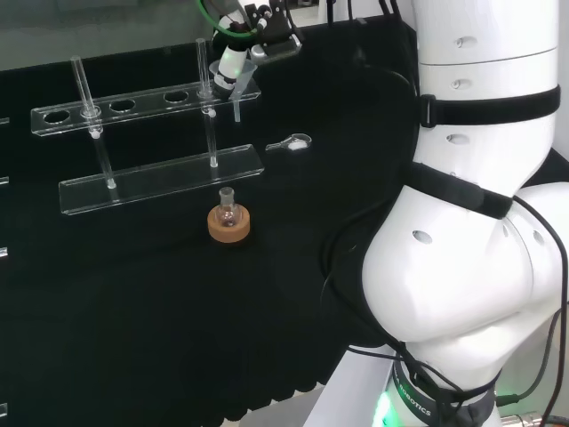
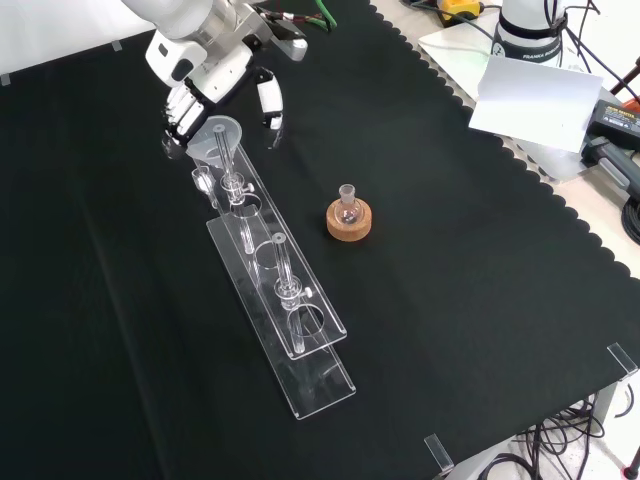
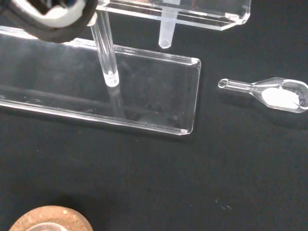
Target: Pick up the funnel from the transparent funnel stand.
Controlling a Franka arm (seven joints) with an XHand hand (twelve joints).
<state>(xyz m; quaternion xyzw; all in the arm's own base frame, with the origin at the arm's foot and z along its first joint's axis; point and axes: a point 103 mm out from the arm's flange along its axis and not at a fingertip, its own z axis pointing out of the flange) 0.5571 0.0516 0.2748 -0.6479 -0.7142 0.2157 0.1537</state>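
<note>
Funnel (image 2: pixel 222 140) seated in stand (image 2: pixel 300 330) | hand (image 2: pixel 205 85) fingers curled around funnel | no legible print

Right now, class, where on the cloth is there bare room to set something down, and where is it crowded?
In the front view, bare cloth lies right of the cork ring holding the small flask, and more left of the clear stand. It is crowded at the stand's far end, where the hand is at the funnel; a glass scoop lies nearby.

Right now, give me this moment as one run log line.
hand: at funnel, grip unclear | funnel: seated in transparent stand, stem through hole | phase: reaching, not lifted
</note>
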